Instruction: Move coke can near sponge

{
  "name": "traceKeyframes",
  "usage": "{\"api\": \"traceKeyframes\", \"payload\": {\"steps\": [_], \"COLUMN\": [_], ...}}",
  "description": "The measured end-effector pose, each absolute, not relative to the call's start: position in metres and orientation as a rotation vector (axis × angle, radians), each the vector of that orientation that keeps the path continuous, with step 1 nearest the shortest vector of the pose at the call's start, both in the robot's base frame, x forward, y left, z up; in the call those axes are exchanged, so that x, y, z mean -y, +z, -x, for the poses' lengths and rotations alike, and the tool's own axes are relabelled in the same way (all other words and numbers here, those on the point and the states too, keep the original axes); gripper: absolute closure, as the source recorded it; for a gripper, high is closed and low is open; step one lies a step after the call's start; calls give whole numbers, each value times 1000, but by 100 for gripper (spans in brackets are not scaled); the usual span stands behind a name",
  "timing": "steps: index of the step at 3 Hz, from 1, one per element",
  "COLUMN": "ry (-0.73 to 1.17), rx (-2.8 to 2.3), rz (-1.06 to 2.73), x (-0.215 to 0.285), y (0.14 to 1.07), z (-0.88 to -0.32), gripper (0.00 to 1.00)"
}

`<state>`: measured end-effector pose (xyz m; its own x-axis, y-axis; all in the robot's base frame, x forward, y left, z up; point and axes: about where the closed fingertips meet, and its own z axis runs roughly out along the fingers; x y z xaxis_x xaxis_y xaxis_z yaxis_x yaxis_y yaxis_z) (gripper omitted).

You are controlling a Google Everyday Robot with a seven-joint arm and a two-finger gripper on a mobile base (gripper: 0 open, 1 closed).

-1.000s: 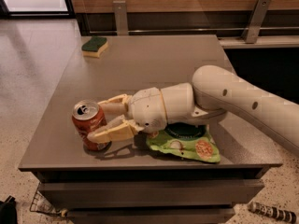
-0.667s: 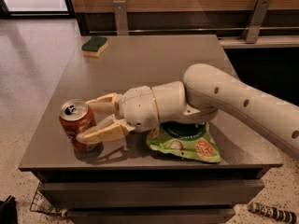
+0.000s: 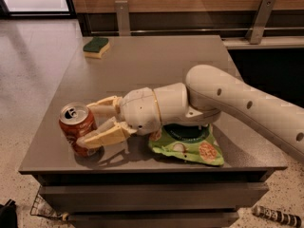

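Observation:
The coke can [image 3: 75,127], red-orange with a silver top, stands upright near the front left corner of the grey table [image 3: 156,65]. My gripper [image 3: 86,124] reaches in from the right, and its two cream fingers [image 3: 102,135] close around the can's right side, one behind it and one in front. The sponge [image 3: 96,47], dark green over yellow, lies at the table's far left corner, well away from the can.
A green snack bag [image 3: 190,147] lies under my wrist near the table's front edge. A wooden wall with metal brackets [image 3: 122,15] runs behind the table. The table's left and front edges are close to the can.
The can has shifted slightly to the left, toward the table's left edge. The sponge and snack bag have not moved.

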<state>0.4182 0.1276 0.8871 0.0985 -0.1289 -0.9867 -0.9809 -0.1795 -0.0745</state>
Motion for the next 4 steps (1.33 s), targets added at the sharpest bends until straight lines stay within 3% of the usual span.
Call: {"api": "traceKeyframes", "payload": {"steps": [2, 4], "ry": [1188, 1021], "rx": [-1241, -1514], "rz": [1541, 1395], "x": [-114, -79], "y": [921, 960], "z": [-466, -623], "gripper": [100, 100]}}
